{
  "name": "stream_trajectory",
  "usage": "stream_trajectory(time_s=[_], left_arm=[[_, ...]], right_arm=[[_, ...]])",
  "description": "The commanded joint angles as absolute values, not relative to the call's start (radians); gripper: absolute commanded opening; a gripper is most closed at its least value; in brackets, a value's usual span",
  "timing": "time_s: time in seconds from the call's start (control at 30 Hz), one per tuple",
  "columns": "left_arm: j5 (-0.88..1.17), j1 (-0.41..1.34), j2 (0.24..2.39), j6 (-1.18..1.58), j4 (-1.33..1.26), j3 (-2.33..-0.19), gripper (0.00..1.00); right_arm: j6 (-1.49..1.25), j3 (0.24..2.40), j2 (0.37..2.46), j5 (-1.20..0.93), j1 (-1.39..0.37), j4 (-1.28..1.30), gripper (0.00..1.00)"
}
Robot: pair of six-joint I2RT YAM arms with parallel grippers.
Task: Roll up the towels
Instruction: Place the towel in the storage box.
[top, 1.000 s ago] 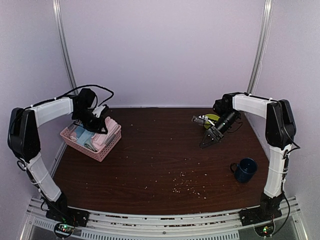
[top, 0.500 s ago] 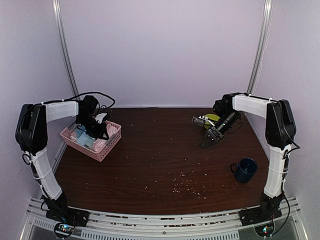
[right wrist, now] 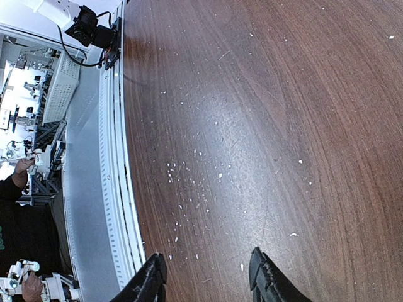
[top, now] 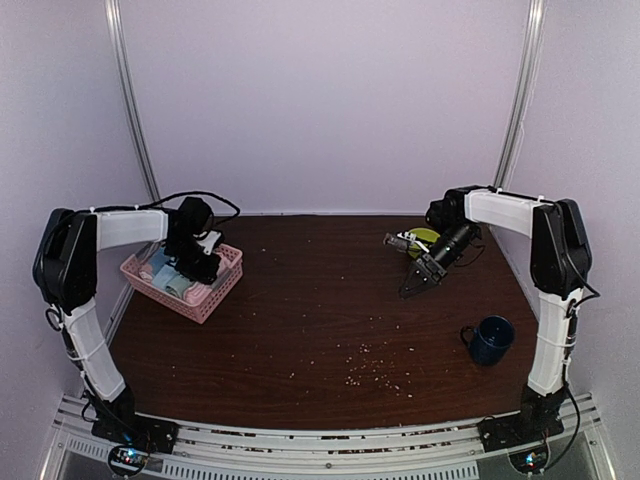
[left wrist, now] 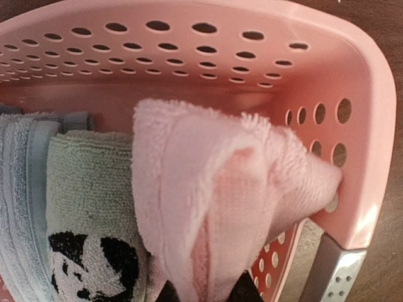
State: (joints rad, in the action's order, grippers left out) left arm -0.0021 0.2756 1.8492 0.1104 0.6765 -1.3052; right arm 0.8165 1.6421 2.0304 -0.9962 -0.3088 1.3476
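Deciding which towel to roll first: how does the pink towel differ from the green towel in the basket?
The pink towel is bunched up into a peak and pinched by the left gripper. The green towel lies flat with no gripper on it. The green towel carries a black print, while the pink towel shows none. Both are terry cloth, lying side by side in the pink basket.

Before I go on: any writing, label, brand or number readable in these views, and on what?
No readable text in any view.
The black mark on the green towel in the pink basket is a picture, not letters.
The pink towel, the blue mug and the table bear no writing.
The equipment beyond the table's edge in the right wrist view is too small to read.
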Motion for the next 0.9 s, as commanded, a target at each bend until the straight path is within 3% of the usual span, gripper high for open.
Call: stream_trajectory(time_s=[0.0, 0.23, 0.33, 0.67, 0.87], left_arm=[[-0.253, 0.324, 1.844, 0.149, 0.646, -1.261, 0.00], [-0.281, 0.371, 1.891, 0.149, 0.605, -1.220, 0.00], [-0.270, 0.398, 1.889, 0.150, 0.597, -1.213, 0.12], [-0.158, 0.402, 1.795, 0.140, 0.639, -1.251, 0.32], [-0.119, 0.402, 1.766, 0.114, 0.687, -1.282, 0.38]], right_arm=[[0.831, 1.624, 2.046, -1.009, -0.304, 1.355, 0.47], [0.832, 1.622, 2.047, -1.006, -0.304, 1.356, 0.47], [0.831, 1.622, 2.046, -1.005, -0.304, 1.356, 0.47], [0.832, 1.619, 2.042, -1.004, -0.304, 1.356, 0.47], [0.837, 1.618, 2.035, -1.005, -0.304, 1.357, 0.47]])
